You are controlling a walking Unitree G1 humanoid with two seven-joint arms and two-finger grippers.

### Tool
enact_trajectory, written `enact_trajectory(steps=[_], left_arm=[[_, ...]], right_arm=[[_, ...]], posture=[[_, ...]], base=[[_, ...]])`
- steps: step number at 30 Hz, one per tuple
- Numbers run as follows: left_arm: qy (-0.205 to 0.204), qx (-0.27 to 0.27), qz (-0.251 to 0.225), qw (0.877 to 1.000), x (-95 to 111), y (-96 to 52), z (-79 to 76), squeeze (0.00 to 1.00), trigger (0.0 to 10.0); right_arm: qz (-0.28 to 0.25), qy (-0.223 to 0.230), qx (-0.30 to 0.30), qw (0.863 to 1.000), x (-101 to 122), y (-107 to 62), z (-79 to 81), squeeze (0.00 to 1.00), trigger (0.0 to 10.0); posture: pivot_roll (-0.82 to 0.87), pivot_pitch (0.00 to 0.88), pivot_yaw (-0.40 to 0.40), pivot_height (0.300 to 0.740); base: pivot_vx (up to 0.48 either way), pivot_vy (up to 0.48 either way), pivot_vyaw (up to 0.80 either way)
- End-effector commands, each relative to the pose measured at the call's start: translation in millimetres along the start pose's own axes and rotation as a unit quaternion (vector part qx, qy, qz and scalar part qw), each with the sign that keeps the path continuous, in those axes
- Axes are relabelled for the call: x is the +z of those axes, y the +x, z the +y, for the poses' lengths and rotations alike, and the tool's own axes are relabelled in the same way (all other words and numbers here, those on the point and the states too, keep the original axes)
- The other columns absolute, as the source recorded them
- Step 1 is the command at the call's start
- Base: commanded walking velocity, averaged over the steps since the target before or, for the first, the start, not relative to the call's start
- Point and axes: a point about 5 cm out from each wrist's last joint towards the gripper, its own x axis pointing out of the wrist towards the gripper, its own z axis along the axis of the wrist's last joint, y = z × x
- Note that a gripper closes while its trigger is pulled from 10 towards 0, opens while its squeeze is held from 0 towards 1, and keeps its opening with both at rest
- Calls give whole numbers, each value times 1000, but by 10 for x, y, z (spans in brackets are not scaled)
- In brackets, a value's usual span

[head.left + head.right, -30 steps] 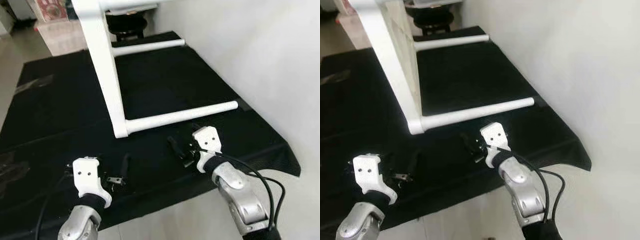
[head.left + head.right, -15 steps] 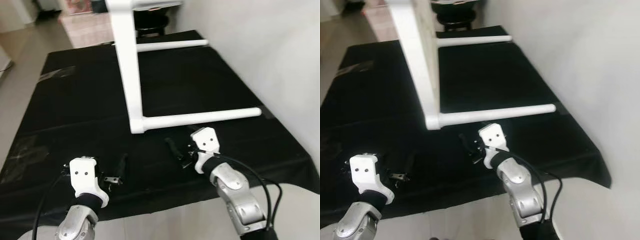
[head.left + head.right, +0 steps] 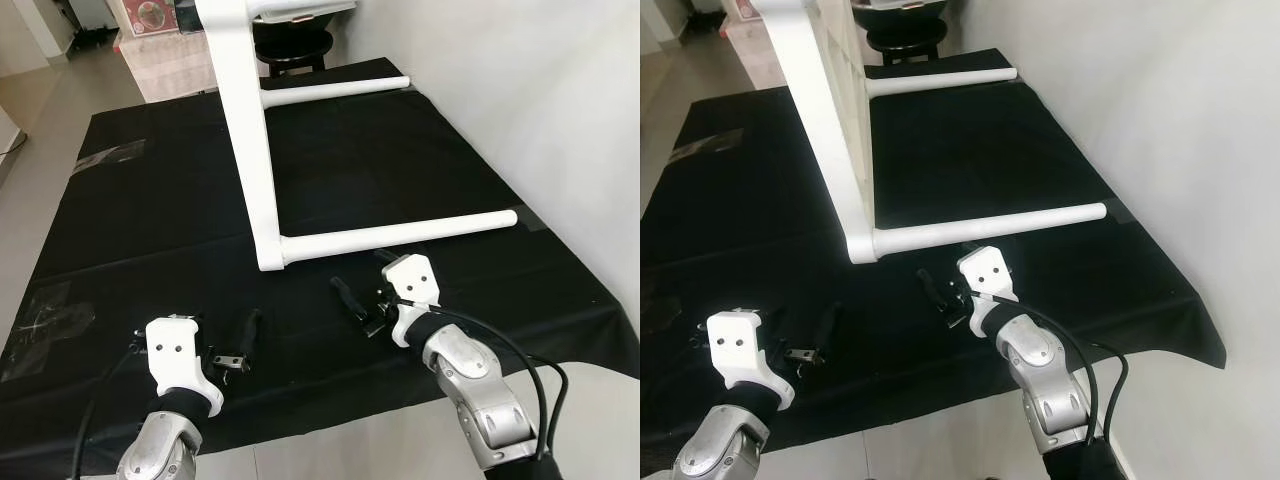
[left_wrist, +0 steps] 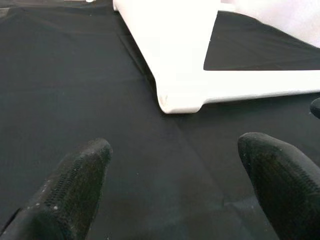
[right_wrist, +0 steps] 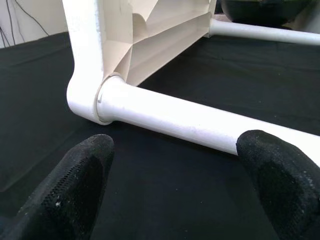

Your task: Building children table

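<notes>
The right tool (image 3: 360, 305) hovered low over the black cloth (image 3: 150, 210), its two fingers (image 5: 75, 185) spread wide with nothing between them, pointing at the near leg (image 3: 400, 231) of the white table (image 3: 243, 130). The left tool (image 3: 235, 345) sat lower and to the left over the same cloth, its fingers (image 4: 70, 190) likewise spread apart and empty, aimed at the table's near corner (image 4: 180, 100). The table lay on its side on the cloth, its top standing on edge and running away from the robot, with the near leg and a far leg (image 3: 335, 89) both sticking out flat toward the wall (image 3: 540, 90) on the right. The near leg's socket end lay just beyond the right tool. The cloth covered a worktop (image 3: 40, 120), and a dark stool (image 3: 290, 45) stood beyond the table.
</notes>
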Motion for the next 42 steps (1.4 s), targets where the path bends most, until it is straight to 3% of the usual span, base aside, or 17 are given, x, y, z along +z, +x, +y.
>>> enact_trajectory(steps=[1,8,14,29,33,36,38,40,42], left_arm=[[2,6,4,1000,5,14,41,0,10000],[17,6,11,1000,-49,57,31,0,10000],[17,10,10,1000,-46,52,28,0,10000],[20,-35,9,999,5,115,-54,0,10000],[-7,-18,-11,1000,95,215,-53,0,10000],[-54,-42,-21,997,168,285,-137,0,10000],[-61,-46,-21,997,176,290,-149,0,10000],[-104,-126,-14,987,230,303,-375,0,10000],[-85,-154,2,984,192,306,-432,0,10000]], right_arm=[[1,12,6,1000,17,47,10,0,10000],[27,-27,8,999,-91,49,36,0,10000],[26,-16,4,1000,-83,46,6,0,10000],[14,-4,16,1000,-49,59,-7,0,10000],[0,-22,15,1000,6,88,-44,0,10000],[-22,-40,5,999,110,132,-101,0,10000],[-23,-40,8,999,117,137,-102,0,10000],[-39,-77,13,996,224,193,-133,0,10000],[-44,-89,14,995,262,225,-143,0,10000]], posture=[[-100,131,30,740],[-110,116,32,740],[-110,117,29,740],[-120,130,25,740],[-124,126,21,740],[-122,125,21,740],[-122,125,21,740],[-117,121,22,740],[-117,120,24,740]], base=[[0,0,0],[0,0,425],[0,0,794],[0,0,0],[0,0,0],[0,0,0],[0,0,0],[0,0,0],[0,0,0]])
